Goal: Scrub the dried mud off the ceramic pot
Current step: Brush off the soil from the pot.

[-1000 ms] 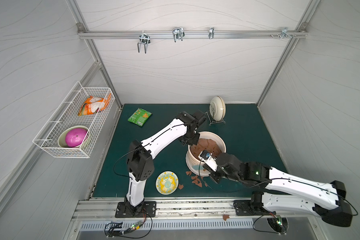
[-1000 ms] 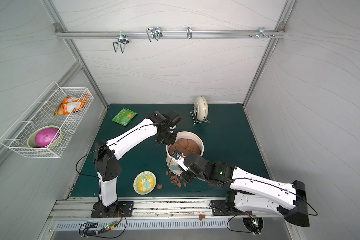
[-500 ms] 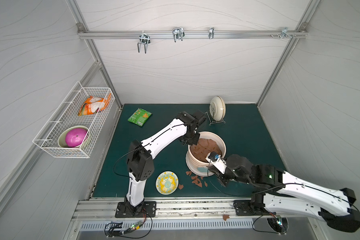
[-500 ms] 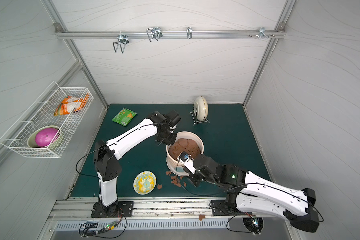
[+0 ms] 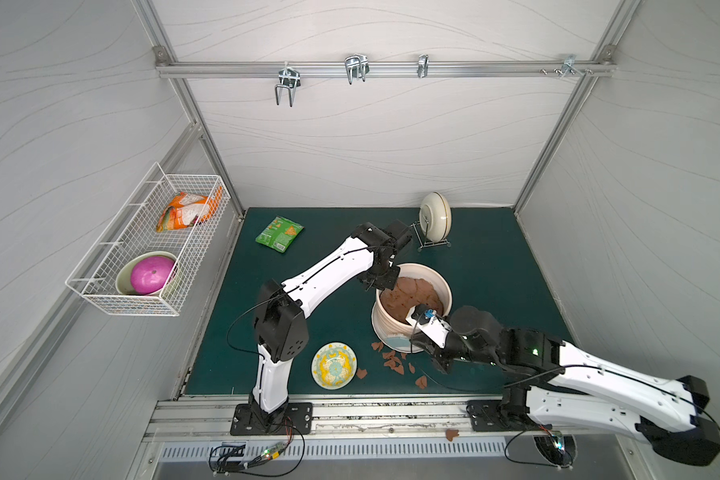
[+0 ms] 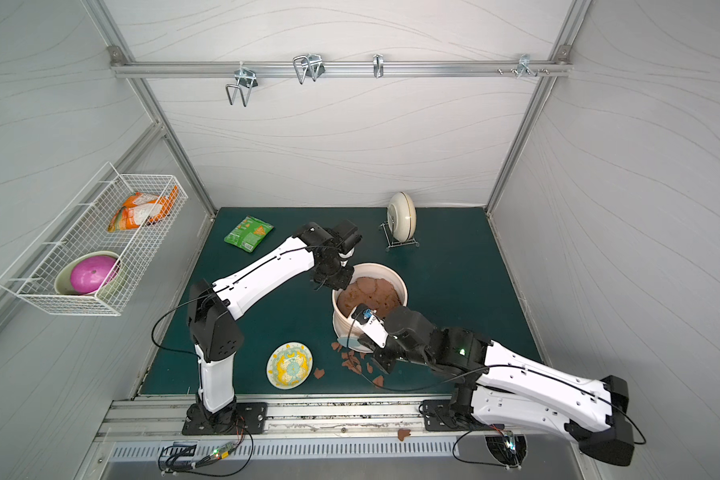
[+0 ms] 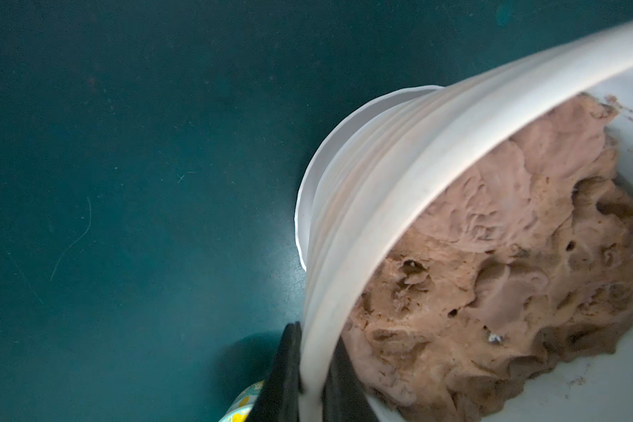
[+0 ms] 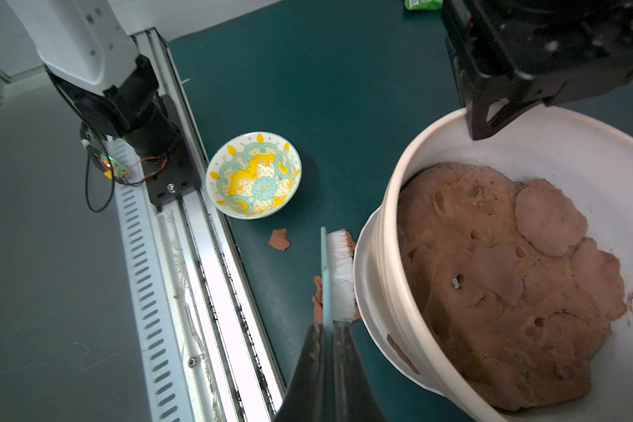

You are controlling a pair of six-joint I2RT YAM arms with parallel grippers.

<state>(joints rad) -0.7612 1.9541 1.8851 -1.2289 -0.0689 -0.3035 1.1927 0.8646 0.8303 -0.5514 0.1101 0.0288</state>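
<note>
The cream ribbed ceramic pot (image 5: 385, 328) (image 6: 344, 324) stands mid-mat, filled with lumpy brown soil (image 8: 490, 292). My left gripper (image 7: 315, 339) (image 5: 385, 282) is shut on the pot's far-left rim (image 7: 417, 175), one finger inside and one outside. My right gripper (image 8: 328, 329) (image 5: 417, 344) is shut on the handle of a light-blue brush (image 8: 335, 274) (image 6: 348, 343). The brush's white bristles lie against the pot's saucer base on the near side. Dried mud flakes (image 5: 393, 359) (image 6: 350, 361) (image 8: 279, 239) are scattered on the mat below the brush. One reddish smear (image 8: 402, 354) sticks to the base.
A yellow-patterned plate (image 5: 334, 365) (image 8: 253, 175) sits left of the flakes near the front rail (image 5: 350, 415). A cream bowl on a wire rack (image 5: 435, 222) stands behind the pot and a green packet (image 5: 279, 233) lies at the back left. A wire basket (image 5: 150, 249) hangs on the left wall.
My right arm has shifted to the right, carrying the brush a little rightward along the pot's near side. The left arm has kept its hold on the rim.
</note>
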